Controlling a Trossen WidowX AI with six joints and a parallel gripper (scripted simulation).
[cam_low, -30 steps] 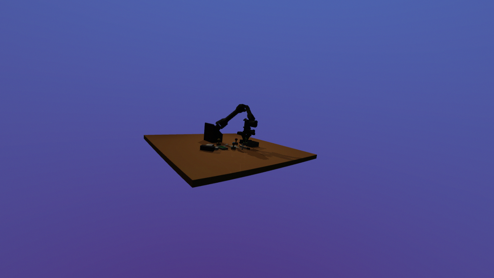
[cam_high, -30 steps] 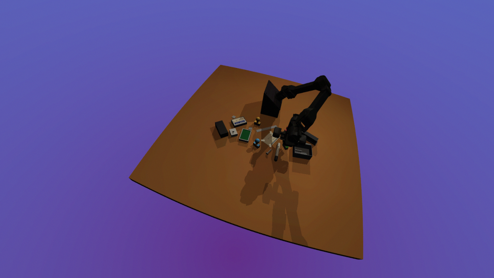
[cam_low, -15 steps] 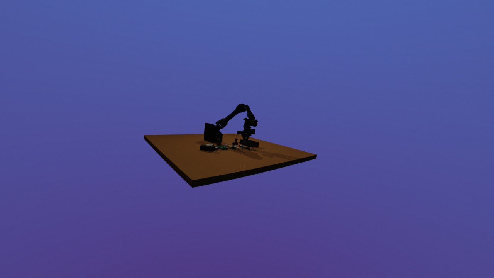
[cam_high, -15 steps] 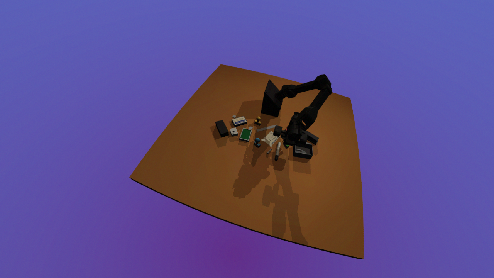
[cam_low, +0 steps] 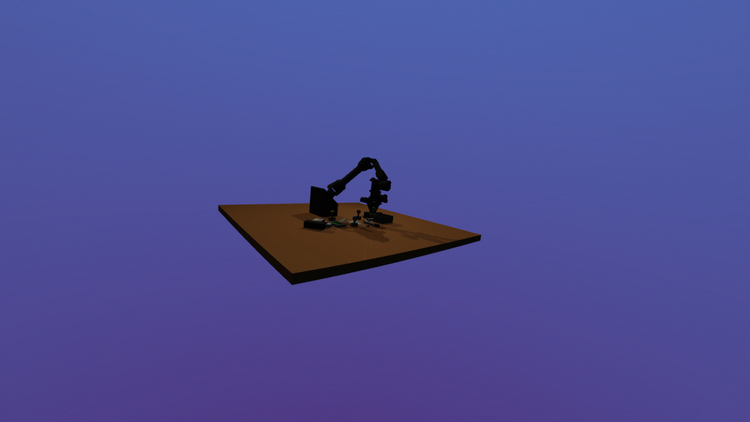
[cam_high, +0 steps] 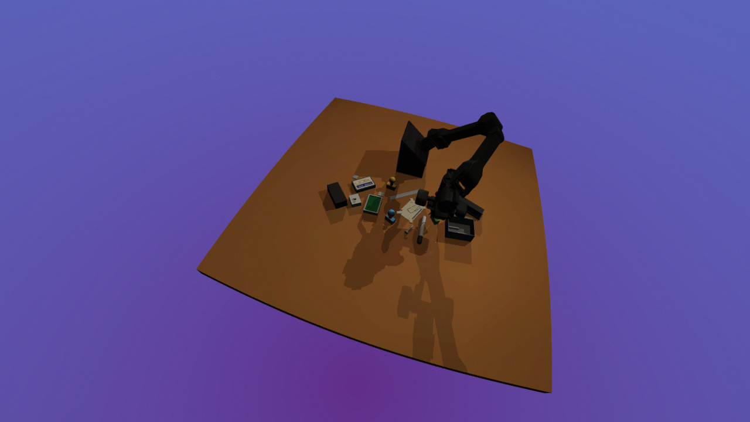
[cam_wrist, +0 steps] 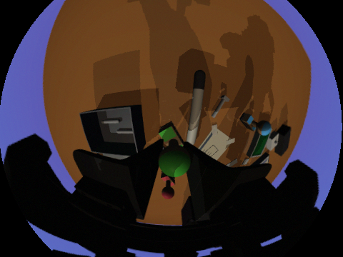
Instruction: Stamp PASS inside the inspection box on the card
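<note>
Green-knobbed stamp, presumably the PASS one, shows in the top view only as a sliver under the gripper, right of the card. The ink pad lies farther left, beyond the blue-knobbed stamp; a low, straight carry could knock that stamp or smear the card. In the exterior view the claw points down near the open tray, its load too dark to make out. The wrist view shows the fingers pinching the round knob; it might swivel under pressing, giving a crooked print. The capped marker lies just beside, easily rolled by a sideways brush.
</note>
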